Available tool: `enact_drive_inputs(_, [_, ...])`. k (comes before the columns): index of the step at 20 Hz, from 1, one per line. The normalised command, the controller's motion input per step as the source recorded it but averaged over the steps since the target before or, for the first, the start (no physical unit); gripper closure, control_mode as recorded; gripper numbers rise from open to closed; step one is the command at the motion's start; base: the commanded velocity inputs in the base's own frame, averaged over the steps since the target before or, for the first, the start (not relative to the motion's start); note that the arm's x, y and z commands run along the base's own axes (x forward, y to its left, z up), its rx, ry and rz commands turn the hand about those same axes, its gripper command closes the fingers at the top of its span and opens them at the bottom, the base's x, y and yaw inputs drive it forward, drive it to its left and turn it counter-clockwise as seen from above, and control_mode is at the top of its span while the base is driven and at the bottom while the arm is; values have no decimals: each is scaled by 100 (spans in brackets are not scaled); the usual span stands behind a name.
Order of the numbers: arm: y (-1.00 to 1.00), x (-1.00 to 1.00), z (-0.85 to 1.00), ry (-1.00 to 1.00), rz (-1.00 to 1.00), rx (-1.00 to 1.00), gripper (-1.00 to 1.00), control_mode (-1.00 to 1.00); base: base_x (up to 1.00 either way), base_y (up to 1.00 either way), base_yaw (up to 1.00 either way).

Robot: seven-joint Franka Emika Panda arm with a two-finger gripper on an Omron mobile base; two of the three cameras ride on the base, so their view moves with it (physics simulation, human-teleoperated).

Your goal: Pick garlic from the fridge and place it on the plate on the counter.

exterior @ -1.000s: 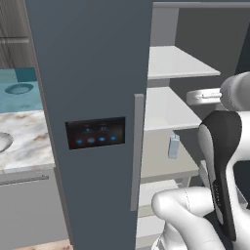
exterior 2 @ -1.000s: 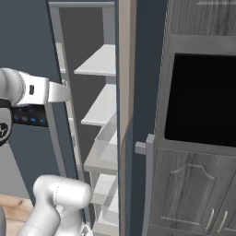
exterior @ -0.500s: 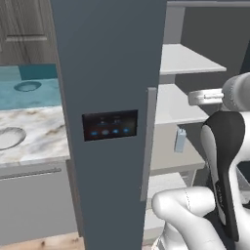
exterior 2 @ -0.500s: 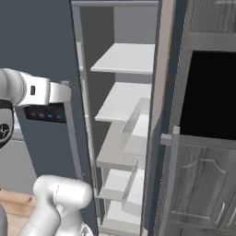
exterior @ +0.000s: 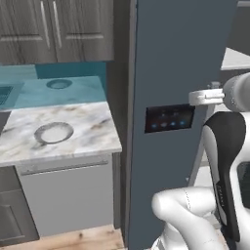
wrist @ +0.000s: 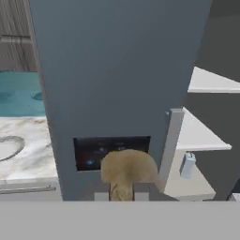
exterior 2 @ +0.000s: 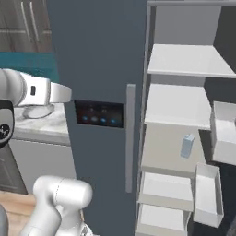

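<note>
The garlic (wrist: 125, 172), a rounded tan-brown lump, is seen in the hand view held between the two light grey fingertips of the pincer (wrist: 122, 196), whose jaws are closed against its lower part. Behind it stands the slate-blue door of the fridge (wrist: 122, 70), with its dark panel (wrist: 112, 150) of blue lights; the small markings on that panel are too blurred to be read, and no other writing or brand can be made out. The long grey handle (exterior 2: 130, 138) runs vertically just right of the panel. Beyond the door's edge the open fridge interior is shown, with white shelves (exterior 2: 184, 60) and a small pale bottle (exterior 2: 187, 145) standing on one of them; its label cannot be read. White door bins (exterior 2: 207, 193) are seen at the lower right.

In the left base view, the marble surface (exterior: 93, 132) lies to the left of the fridge, and the plate (exterior: 53, 132) rests on it, well apart from the garlic. The plate's reflection shows farther back in the shiny teal wall.
</note>
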Motion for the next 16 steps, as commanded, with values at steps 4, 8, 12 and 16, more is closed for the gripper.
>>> enact_drive_inputs(4, [0, 0, 0, 0, 0, 0, 100, 100, 0, 100, 0])
enact_drive_inputs(8, [0, 0, 0, 0, 0, 0, 100, 100, 0, 100, 0])
enact_drive_inputs(12, [0, 0, 0, 0, 0, 0, 100, 100, 0, 100, 0])
enact_drive_inputs(16, [0, 0, 0, 0, 0, 0, 100, 100, 1, 98, 0])
